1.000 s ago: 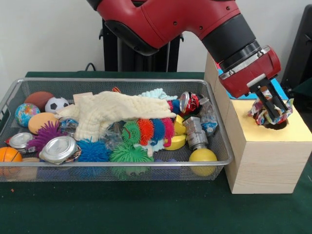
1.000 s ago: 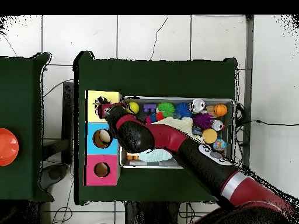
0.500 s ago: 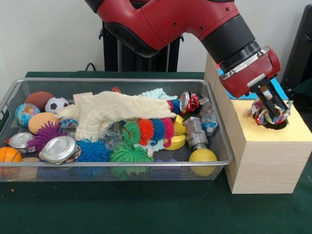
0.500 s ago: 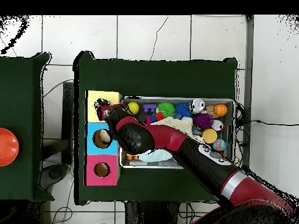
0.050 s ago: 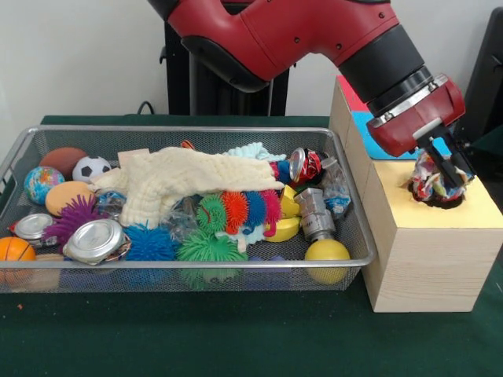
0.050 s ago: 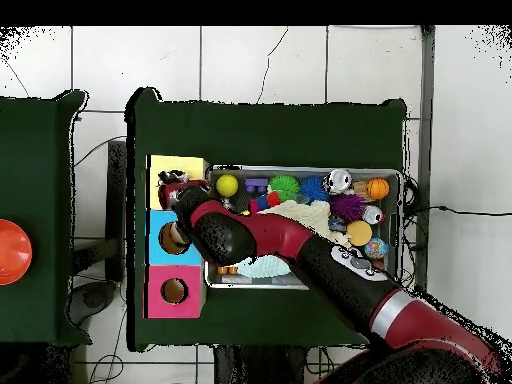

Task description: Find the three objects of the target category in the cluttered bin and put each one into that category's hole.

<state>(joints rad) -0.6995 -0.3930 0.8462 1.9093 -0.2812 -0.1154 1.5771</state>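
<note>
- Pale raw wood forms the sorting box (image 5: 428,263), a rectangular block standing just beside the bin's end wall; its nearest top section is yellow, with a round hole (image 5: 440,200) cut in it.
- Crinkled, multicoloured foil wrapper (image 5: 434,182) sits in the mouth of that yellow hole, partly down and partly standing above the rim. The material is thin, glossy and crushed into an irregular wad.
- Gripper (image 5: 448,166) is directly over the hole, its dark fingers flanking the wrapper. The front view does not settle whether the jaws clamp the wrapper or have let go, so I cannot tell.
- Progress, as a judgement: one wrapper delivery is at the drop stage. How many target items are already inside the box cannot be seen; up to two more may remain in the bin.
- Wire-mesh bin (image 5: 181,275) is a shallow silver rectangular basket, densely filled.
- Near row: a smooth yellow ball (image 5: 327,251), rubbery spiky balls (image 5: 206,243) in green and blue, and a crushed metal can (image 5: 96,240) with a flat round lid.
- Middle: a soft, nubbly cream cloth (image 5: 185,182) draped across the clutter.
- Far side: a dented red can (image 5: 305,166), a small soccer ball (image 5: 91,167) and a globe-printed ball (image 5: 43,184).
- Beyond the yellow section, the box top shows blue, then pink.
</note>
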